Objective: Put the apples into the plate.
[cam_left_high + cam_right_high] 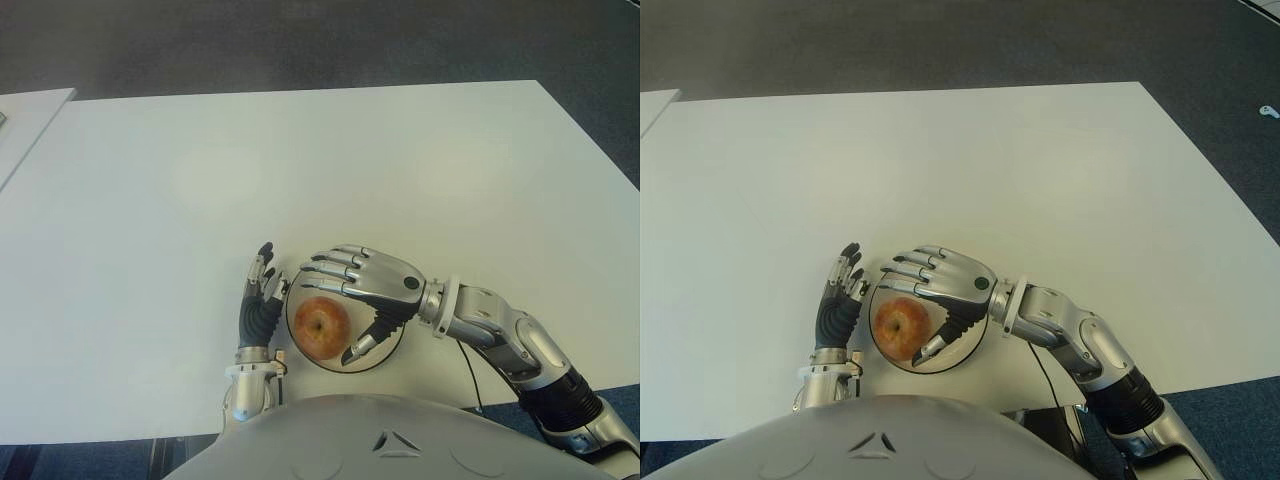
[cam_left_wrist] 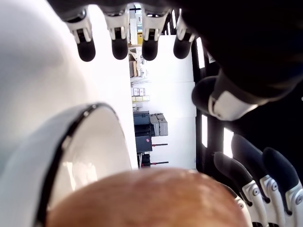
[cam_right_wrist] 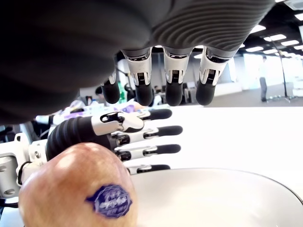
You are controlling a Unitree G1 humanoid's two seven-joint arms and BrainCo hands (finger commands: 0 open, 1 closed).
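You see the round red-yellow apple [image 1: 320, 327] sitting in the white dark-rimmed plate [image 1: 385, 355] on the white tabletop [image 1: 300, 170]. Right robot hand [image 1: 357, 290] arches over it, fingers spread, gripping nothing. Left robot hand [image 1: 260, 300] beside the plate's left rim, fingers straight, empty.

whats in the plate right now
One apple lies in the plate, toward its left side. The right robot hand hangs open above, covering the far rim. The left robot hand shows beside the plate's left edge.

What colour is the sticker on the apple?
The sticker on the apple is dark blue with pale print; the right wrist view shows it best.
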